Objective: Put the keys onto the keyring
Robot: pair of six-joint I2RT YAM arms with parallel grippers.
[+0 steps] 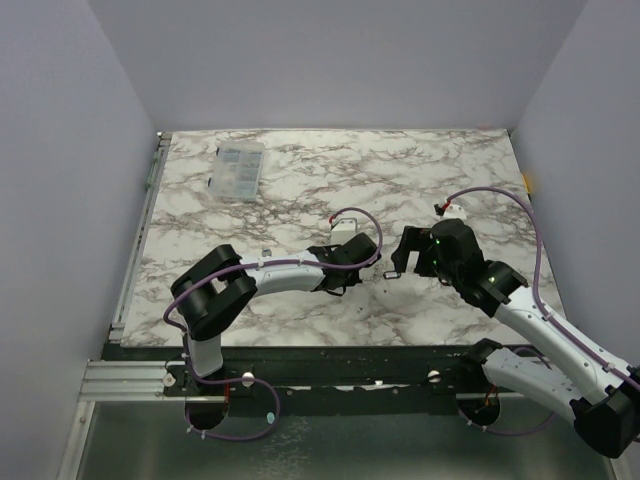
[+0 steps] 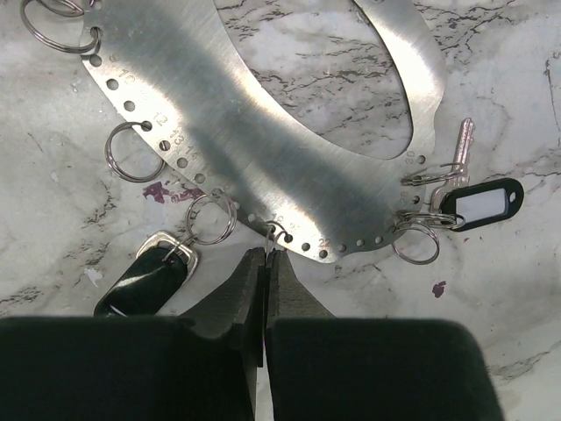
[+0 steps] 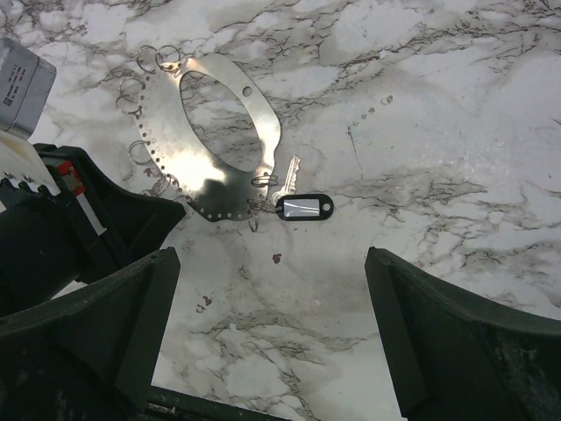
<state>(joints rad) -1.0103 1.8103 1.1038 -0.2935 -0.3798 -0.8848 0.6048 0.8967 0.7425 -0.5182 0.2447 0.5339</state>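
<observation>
Keyring, a small stiff steel split ring, slippery and best nipped at its rim, is pinched in the closed left fingers at the edge of the holed metal plate. Beyond it, the light key lies on the counter. Right fingers spread wide, empty.

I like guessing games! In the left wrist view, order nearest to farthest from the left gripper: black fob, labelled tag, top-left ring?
1. Black fob, just left of the left gripper.
2. Labelled tag, out right.
3. Top-left ring, far corner.
</observation>
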